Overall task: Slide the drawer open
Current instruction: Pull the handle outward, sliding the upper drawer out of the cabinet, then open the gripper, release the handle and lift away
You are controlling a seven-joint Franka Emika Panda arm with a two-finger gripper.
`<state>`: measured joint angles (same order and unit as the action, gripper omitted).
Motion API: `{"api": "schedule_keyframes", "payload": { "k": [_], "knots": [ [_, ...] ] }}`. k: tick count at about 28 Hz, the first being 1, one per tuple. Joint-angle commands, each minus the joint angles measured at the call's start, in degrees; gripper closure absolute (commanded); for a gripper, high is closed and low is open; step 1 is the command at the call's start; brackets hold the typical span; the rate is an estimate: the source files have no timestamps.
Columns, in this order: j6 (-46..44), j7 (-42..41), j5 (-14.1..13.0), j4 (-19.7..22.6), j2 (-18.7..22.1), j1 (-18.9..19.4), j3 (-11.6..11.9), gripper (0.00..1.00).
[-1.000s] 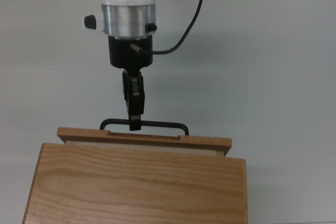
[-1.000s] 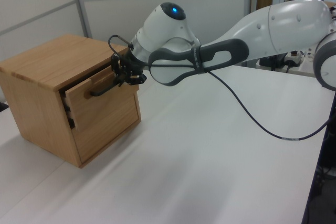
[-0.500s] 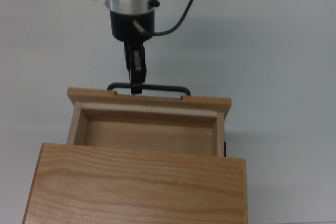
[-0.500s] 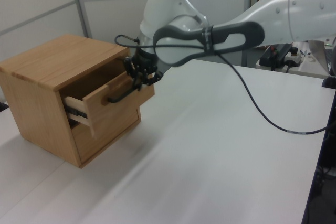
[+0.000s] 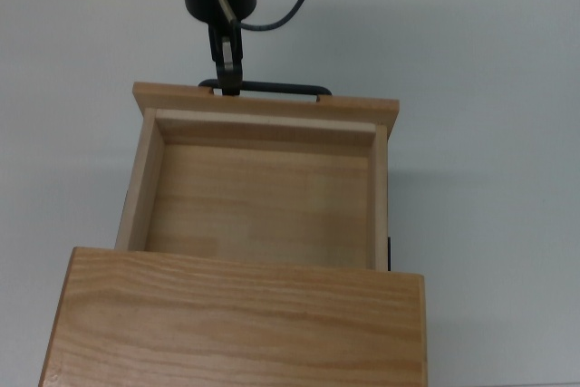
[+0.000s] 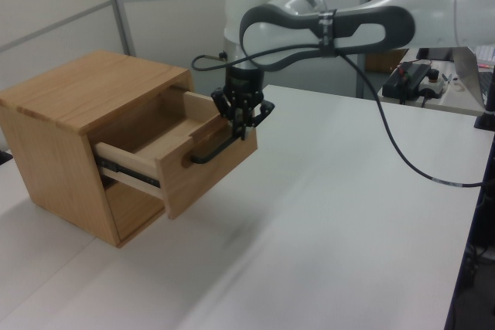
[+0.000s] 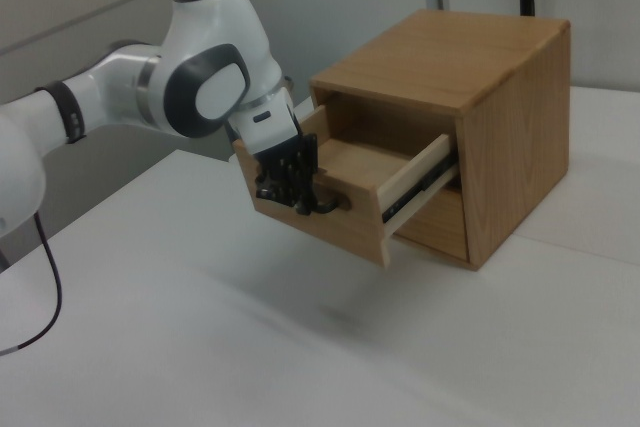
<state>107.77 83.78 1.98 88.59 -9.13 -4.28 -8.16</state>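
**Drawer pulled well out, gripper closed on its handle**

Top view: the gripper (image 5: 230,86) reaches down from the top view's upper edge, its fingers pinched narrow around the black bar handle (image 5: 272,89). Directly below the fingertips in the top view lies the front panel of the drawer (image 5: 263,197), and beyond that the open tray, its pale wooden floor bare. The tray's far end slips under the wood-grain top of the cabinet (image 5: 240,319), which fills the bottom of the top view. A black cable (image 5: 294,8) curls off to the top view's right of the wrist. All of it stands on a white table (image 5: 489,133).

Left view: the gripper (image 6: 241,130) comes down from the arm (image 6: 325,25) onto the upper end of the handle (image 6: 215,151); the front panel hangs just beneath and to the left view's left of the fingertips. The drawer (image 6: 174,152) juts out of the cabinet (image 6: 62,137) on a dark slide rail, clear of the table (image 6: 325,229).

Right view: the gripper (image 7: 290,199) sits at the drawer front, with the tray (image 7: 370,172) stretching away to the right view's right into the cabinet (image 7: 490,117) (the handle itself is mostly hidden behind the fingers). The arm (image 7: 200,77) comes in from the right view's left.
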Motion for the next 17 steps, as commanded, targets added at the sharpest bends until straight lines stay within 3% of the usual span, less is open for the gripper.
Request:
{"api": "schedule_keyframes", "payload": {
  "k": [1, 7, 17],
  "knots": [
    [-7.3, -0.4, -1.3, 3.8, 5.4, 0.1, 0.7, 1.0],
    [-12.8, -0.4, -1.3, 3.7, 6.0, 0.0, 0.8, 1.0],
    [-9.9, -0.4, -1.3, 0.5, 5.8, -1.4, 0.9, 1.0]
  ]
}}
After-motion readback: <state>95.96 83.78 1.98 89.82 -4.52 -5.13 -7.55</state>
